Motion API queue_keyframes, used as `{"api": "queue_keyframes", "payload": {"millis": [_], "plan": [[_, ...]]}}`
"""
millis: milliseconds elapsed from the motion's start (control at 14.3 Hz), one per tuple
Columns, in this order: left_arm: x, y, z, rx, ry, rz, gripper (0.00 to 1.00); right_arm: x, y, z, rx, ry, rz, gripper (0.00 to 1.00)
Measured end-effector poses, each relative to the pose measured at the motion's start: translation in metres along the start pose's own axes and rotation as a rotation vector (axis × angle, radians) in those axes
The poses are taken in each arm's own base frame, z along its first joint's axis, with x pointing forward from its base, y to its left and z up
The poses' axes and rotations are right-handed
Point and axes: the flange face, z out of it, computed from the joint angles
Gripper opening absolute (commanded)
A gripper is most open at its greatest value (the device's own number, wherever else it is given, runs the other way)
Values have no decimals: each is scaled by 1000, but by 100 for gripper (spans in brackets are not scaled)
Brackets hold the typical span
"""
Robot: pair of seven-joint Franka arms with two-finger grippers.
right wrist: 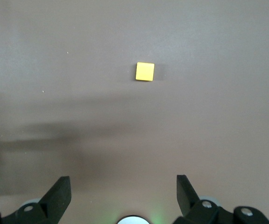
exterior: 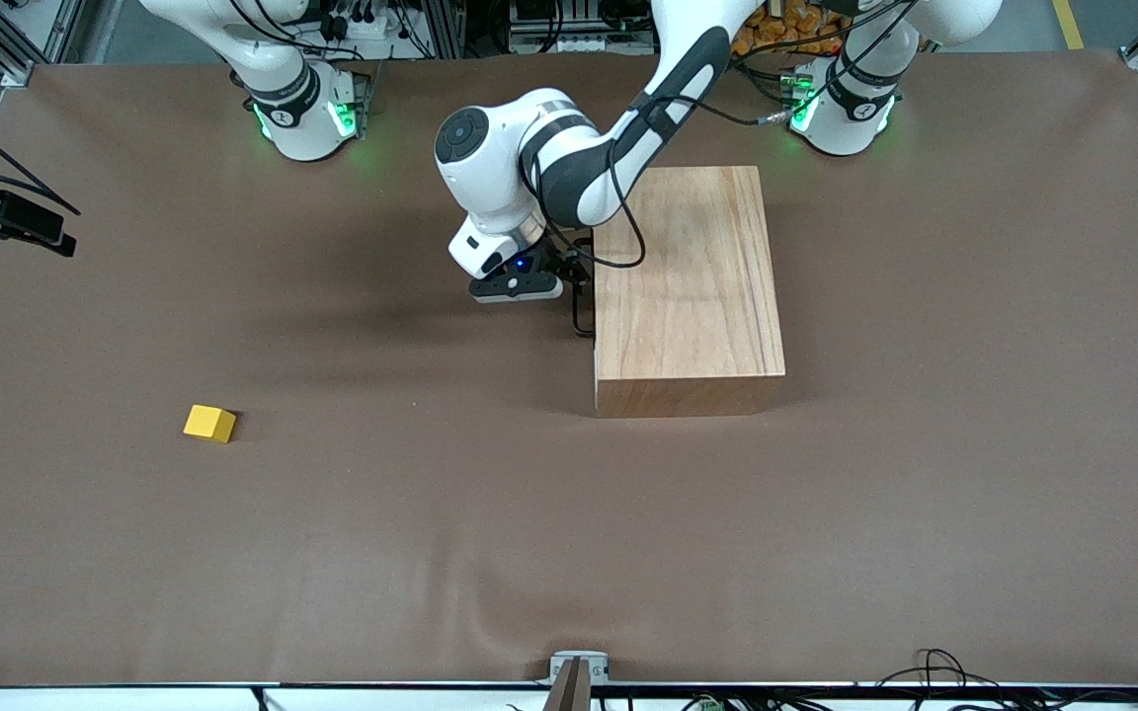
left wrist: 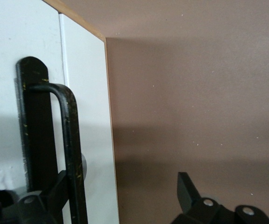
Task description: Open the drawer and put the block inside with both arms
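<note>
The light-wood cabinet [exterior: 688, 286] stands on the table near the left arm's base. Its drawer is shut; the white front panel [left wrist: 88, 116] faces the right arm's end of the table. The thin black wire handle [exterior: 581, 314] also shows in the left wrist view [left wrist: 72, 140]. My left gripper [exterior: 569, 272] is open at the drawer front, the handle between its fingers, close to one finger [left wrist: 55, 189]. The yellow block [exterior: 209, 424] lies on the table toward the right arm's end. My right gripper [right wrist: 123, 184] is open and empty, high over the table, with the block [right wrist: 145, 71] below.
A brown cloth covers the table [exterior: 569, 543]. My black right gripper [exterior: 6, 222] juts in at the right arm's end. Cables [exterior: 934, 671] lie along the edge nearest the front camera.
</note>
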Motion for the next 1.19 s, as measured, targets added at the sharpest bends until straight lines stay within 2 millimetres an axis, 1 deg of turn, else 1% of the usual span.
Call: {"api": "queue_keyframes", "payload": {"millis": [210, 349, 699, 1188], "plan": [[0, 1, 4, 5, -3, 9, 100, 4, 2, -2, -1, 33, 3, 100], [-1, 2, 7, 7, -6, 17, 100, 5, 6, -1, 0, 30, 11, 100], [-1, 3, 8, 3, -3, 18, 100, 14, 33, 15, 4, 2, 60, 100], [0, 12, 0, -65, 36, 23, 100, 15, 33, 17, 4, -1, 58, 100]]}}
